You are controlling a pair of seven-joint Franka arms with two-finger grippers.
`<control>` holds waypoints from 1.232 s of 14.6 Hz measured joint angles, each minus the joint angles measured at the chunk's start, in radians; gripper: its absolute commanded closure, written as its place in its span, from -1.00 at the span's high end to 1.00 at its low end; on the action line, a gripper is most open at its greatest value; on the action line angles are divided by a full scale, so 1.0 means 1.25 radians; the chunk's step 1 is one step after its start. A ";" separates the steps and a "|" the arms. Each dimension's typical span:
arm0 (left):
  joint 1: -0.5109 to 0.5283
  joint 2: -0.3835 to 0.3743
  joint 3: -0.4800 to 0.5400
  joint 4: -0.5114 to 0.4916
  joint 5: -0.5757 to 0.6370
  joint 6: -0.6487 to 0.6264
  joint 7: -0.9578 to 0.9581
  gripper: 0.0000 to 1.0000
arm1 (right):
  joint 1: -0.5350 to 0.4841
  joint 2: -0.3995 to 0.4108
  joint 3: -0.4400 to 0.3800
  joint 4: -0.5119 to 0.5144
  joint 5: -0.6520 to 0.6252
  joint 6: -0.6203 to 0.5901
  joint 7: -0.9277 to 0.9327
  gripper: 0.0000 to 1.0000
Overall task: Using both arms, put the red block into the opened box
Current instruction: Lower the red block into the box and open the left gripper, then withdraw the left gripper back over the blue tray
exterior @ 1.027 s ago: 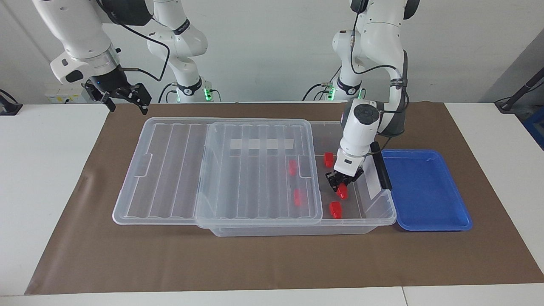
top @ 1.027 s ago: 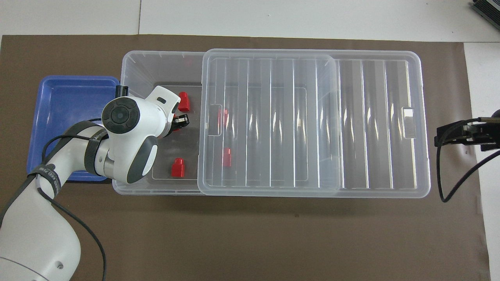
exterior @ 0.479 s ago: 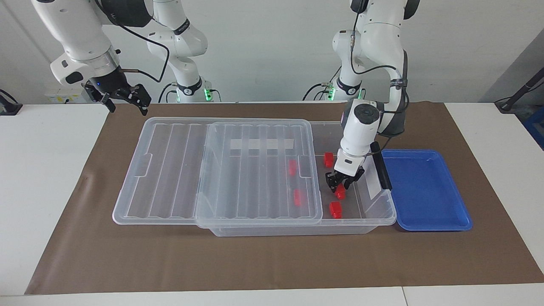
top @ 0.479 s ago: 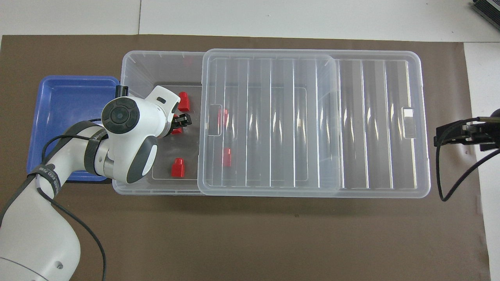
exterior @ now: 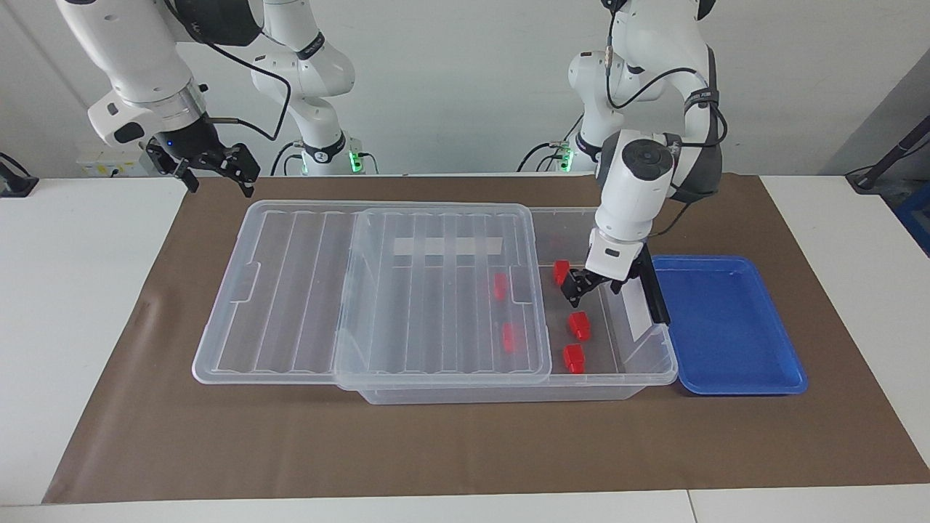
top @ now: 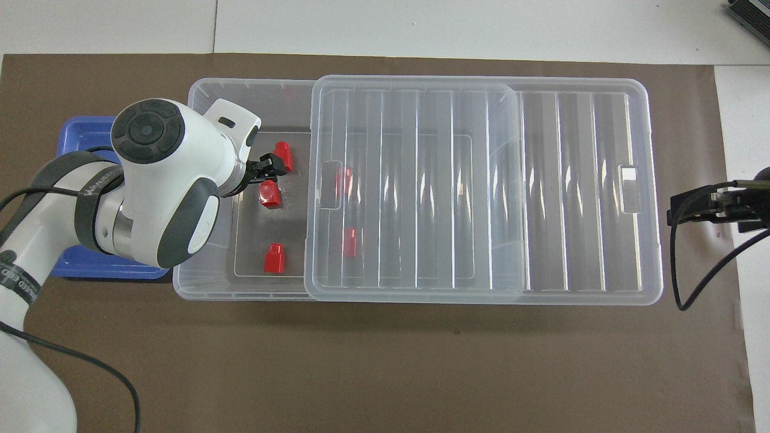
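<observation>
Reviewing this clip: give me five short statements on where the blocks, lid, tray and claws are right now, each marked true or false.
1. The left claw grips a red block. False: it is open and empty over the box's uncovered end; the nearest red block lies below it on the box floor.
2. The ribbed lid covers only part of the box. True.
3. Two blocks lie under the lid. True.
4. The blue tray holds a red block. False: nothing is in it.
5. The right claw rests on the lid. False: it hangs open in the air at the right arm's end of the table, touching nothing.
</observation>
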 measured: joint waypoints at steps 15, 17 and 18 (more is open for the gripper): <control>0.164 -0.148 0.033 0.198 0.000 -0.383 0.304 1.00 | 0.000 0.000 0.000 0.000 0.000 0.000 0.000 1.00; 0.193 -0.164 0.033 0.198 0.001 -0.395 0.344 1.00 | 0.000 0.000 0.000 0.000 0.000 0.000 0.000 1.00; 0.213 -0.165 0.033 0.198 0.001 -0.400 0.371 1.00 | 0.000 0.000 0.000 0.000 0.000 0.000 0.000 1.00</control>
